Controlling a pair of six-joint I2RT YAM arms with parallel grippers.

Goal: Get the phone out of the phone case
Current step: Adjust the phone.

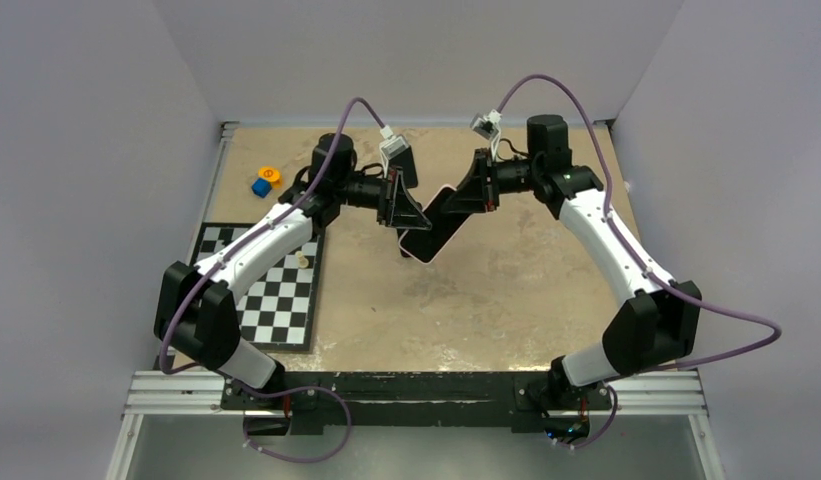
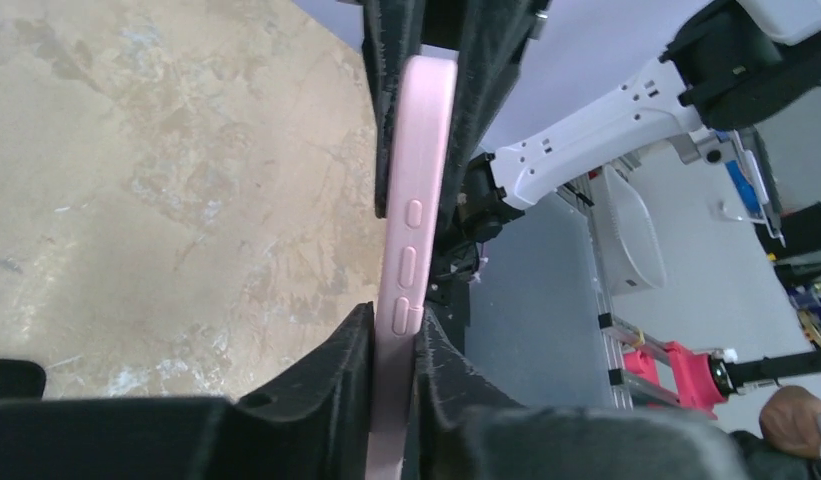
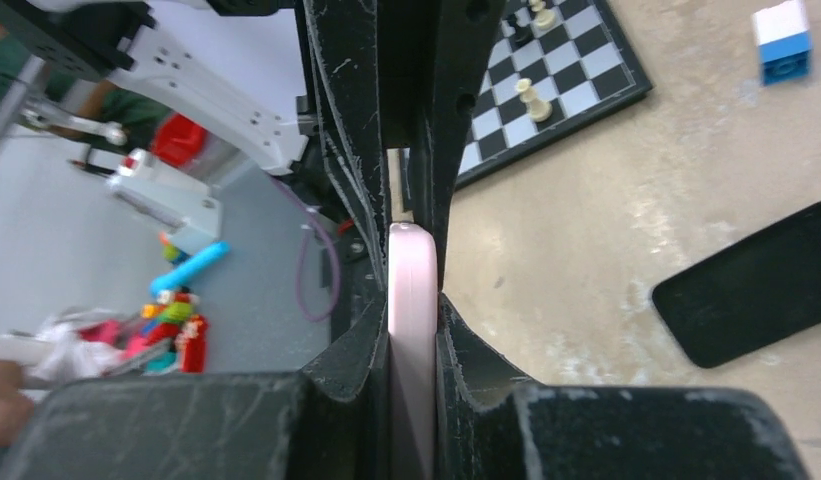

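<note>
- The left gripper (image 2: 394, 328) was closed narrow on the phone case (image 2: 416, 150). Its black fingers (image 2: 331, 375) pressed the two broad faces near one end, just below the side buttons.
- The right gripper (image 3: 413, 300) was clamped the same way on the opposite end, so the case hung between the two arms, lifted off the table (image 1: 506, 290) over its far middle.
- From above, a dark face showed inside the pink rim — likely the phone (image 1: 433, 232) seated in the case. Both wrist views caught only the thin edge and could not confirm it.
- The case looked like soft, slightly grippy silicone that should flex and peel at a corner. The phone would be stiff, smooth and breakable if dropped.
- Squeezing both faces probably pinned phone and case together. A hold on the case rim alone at one end, with the other gripper pushing through the back, would likely serve better.
- A flat black slab (image 3: 746, 285) lay on the table in the right wrist view — phone or shadow, I could not tell.
- A chessboard (image 1: 276, 290) lay well apart to the left.
</note>
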